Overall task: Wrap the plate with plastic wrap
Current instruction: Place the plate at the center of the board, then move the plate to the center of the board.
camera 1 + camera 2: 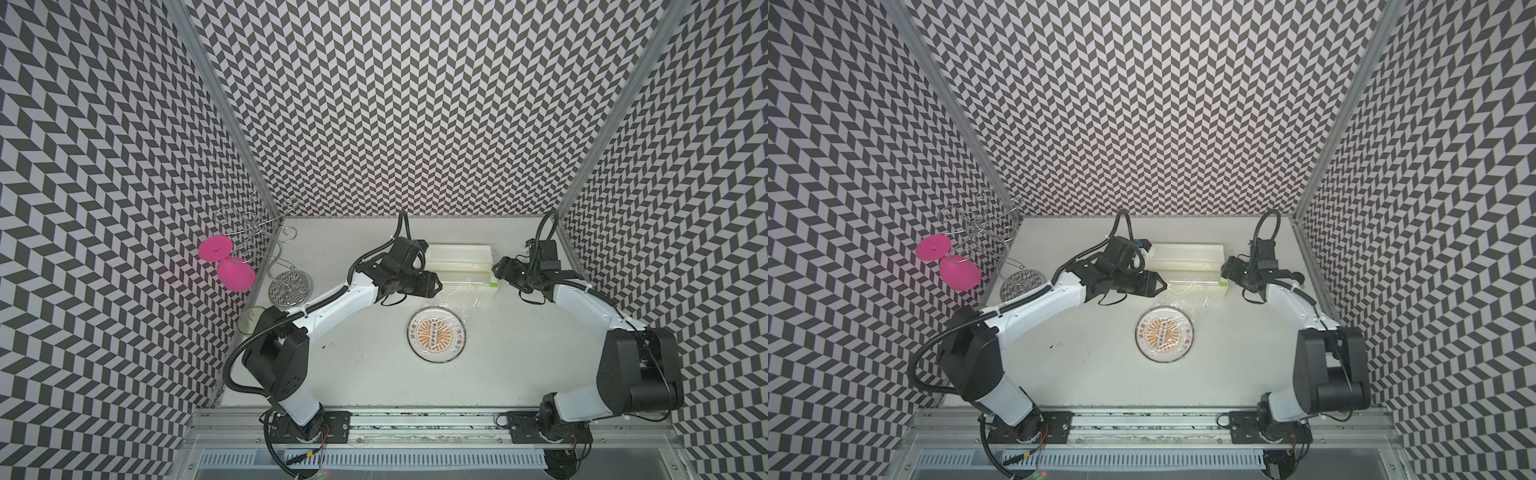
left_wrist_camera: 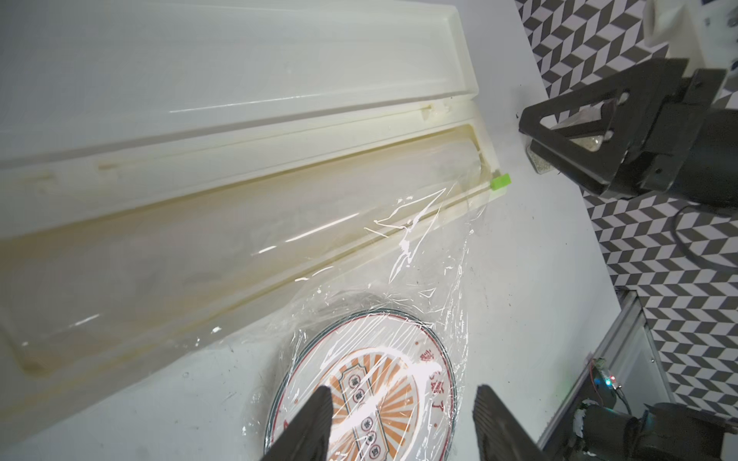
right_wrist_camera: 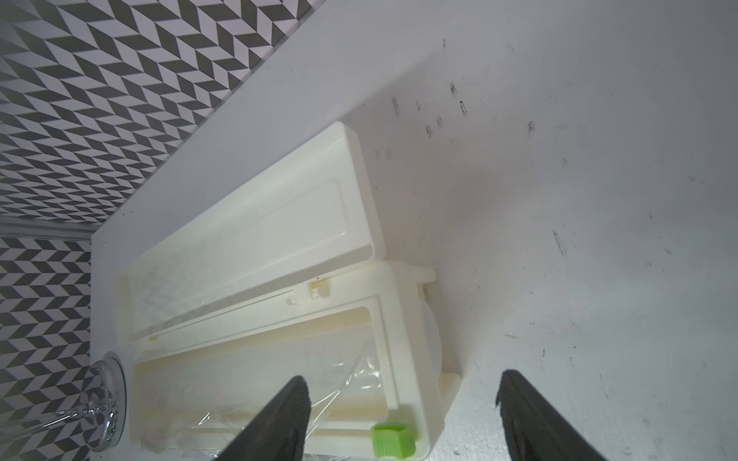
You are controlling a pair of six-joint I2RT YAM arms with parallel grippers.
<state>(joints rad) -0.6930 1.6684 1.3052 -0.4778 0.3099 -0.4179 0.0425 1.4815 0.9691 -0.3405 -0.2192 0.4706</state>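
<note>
Plastic wrap (image 1: 459,296) is draped over the plate (image 1: 437,356) mid-table, but its far edge runs into the dispenser box (image 1: 459,259), which lies left-to-right behind it. The green cutter tab (image 1: 493,285) sits at the box's right end, just left of the right gripper (image 1: 496,272), jaws apart and empty, so I'd say that arm's closer. The left gripper (image 1: 439,284), also open and empty, hovers at the film's far-left corner. The wire stand (image 1: 289,286) is well off left, nothing's blocking.

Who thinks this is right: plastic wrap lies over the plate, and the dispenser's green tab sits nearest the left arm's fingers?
Wrong: in both top views the green tab sits nearest the right arm's fingers; plastic wrap does cover the plate.
</note>
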